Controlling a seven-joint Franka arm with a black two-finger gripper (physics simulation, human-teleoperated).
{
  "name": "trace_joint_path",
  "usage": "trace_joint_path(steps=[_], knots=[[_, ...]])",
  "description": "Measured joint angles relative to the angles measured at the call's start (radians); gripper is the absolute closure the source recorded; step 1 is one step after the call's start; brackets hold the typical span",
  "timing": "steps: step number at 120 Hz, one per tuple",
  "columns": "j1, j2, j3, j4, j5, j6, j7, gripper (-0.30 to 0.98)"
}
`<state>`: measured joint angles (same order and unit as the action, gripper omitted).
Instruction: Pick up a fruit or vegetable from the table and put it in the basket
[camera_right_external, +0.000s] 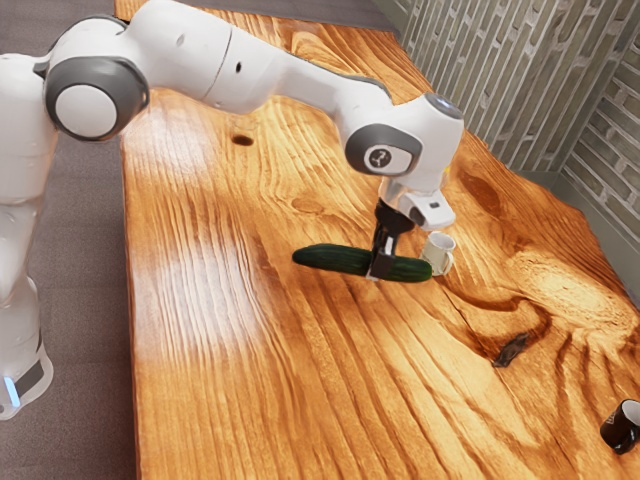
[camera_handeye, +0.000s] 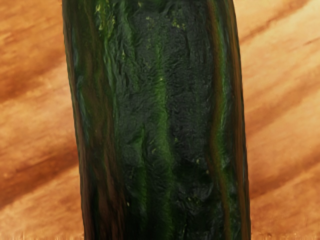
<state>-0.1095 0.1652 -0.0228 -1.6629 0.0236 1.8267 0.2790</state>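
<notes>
Exterior view: the gripper (camera_right_external: 381, 263) clasps a long, dark-green cucumber (camera_right_external: 335, 259), ridged and lighter-streaked, over the glossy, boldly grained wooden table (camera_right_external: 220, 390), near a pale mug (camera_right_external: 437, 256); greyish brick walls (camera_right_external: 500, 85) stand beyond.

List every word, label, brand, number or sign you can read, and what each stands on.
No text is readable.
Dark emblem on the arm: too small to read.
Pale marks on the black mug: too small to read.
Cucumber: no lettering on the skin that shows.
</notes>
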Motion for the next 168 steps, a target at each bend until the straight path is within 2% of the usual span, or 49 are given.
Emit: trace_joint_path(steps=[20,42,59,78,108,122,145,168], knots=[[0.001,-0.069,-0.094,0.123,0.008,-0.064,-0.015,0.45],[-0.004,-0.058,-0.279,0.286,-0.016,-0.093,-0.036,0.45],[-0.022,0.043,-0.475,0.415,-0.022,-0.053,-0.06,0.45],[-0.12,0.207,-0.577,0.592,0.031,0.047,-0.084,0.46],[-0.365,0.375,-0.594,0.782,0.07,0.26,-0.113,0.46],[-0.447,0.46,-0.593,0.873,0.074,0.347,-0.125,0.46],[-0.495,0.596,-0.593,0.958,0.075,0.432,-0.14,0.46],[-0.508,0.645,-0.592,0.963,0.074,0.483,-0.151,0.46]])
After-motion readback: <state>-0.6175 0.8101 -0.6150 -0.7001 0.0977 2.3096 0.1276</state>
